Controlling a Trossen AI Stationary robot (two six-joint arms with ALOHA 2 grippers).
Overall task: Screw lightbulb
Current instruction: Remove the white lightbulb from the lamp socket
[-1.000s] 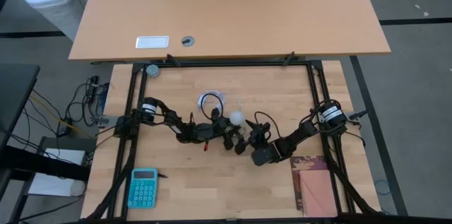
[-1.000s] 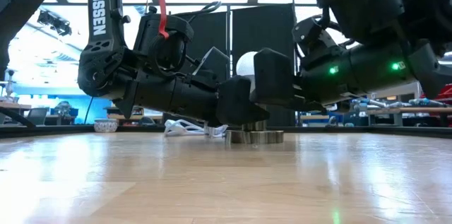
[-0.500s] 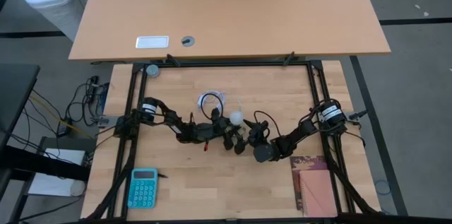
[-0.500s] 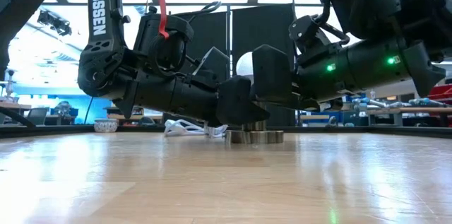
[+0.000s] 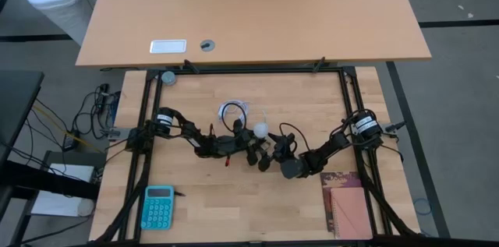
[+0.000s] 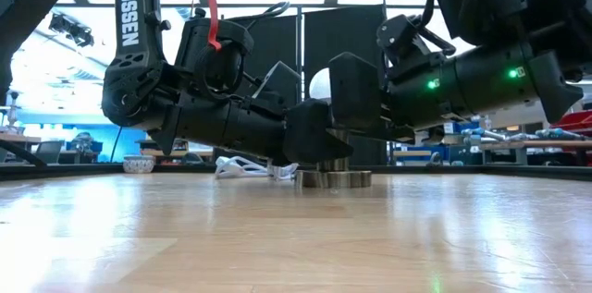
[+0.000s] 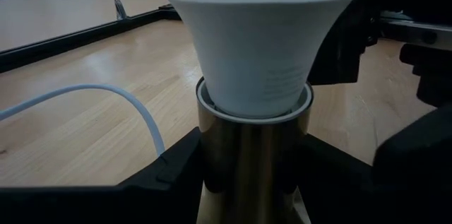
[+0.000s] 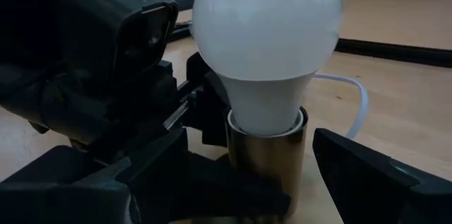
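Lightbulb (image 8: 265, 37) already sits upright in the brass socket (image 8: 267, 155), neck down inside the collar, near the middle of the table (image 5: 312, 200). How deep the thread has gone you can't judge; the screw base is hidden inside the sleeve, and only a thin gap shows round the neck in the left wrist view.

Left gripper (image 7: 247, 181) is low at the socket, its fingers set either side of the brass sleeve and looking clamped on it, so you're bracing the base with that arm.

Right gripper (image 8: 240, 181) comes in from the opposite side with fingers spread wide. One pad sits well clear of the socket in its own view, and nothing is gripped that you can see. In the low view it's up at globe height, just beside the white glass.

Judged progress: seating done, turning either partway or between twists. Left for you: close the right fingers on the globe, rotate, release, repeat until snug. White cable (image 8: 357, 104) trails behind, clear of both arms.
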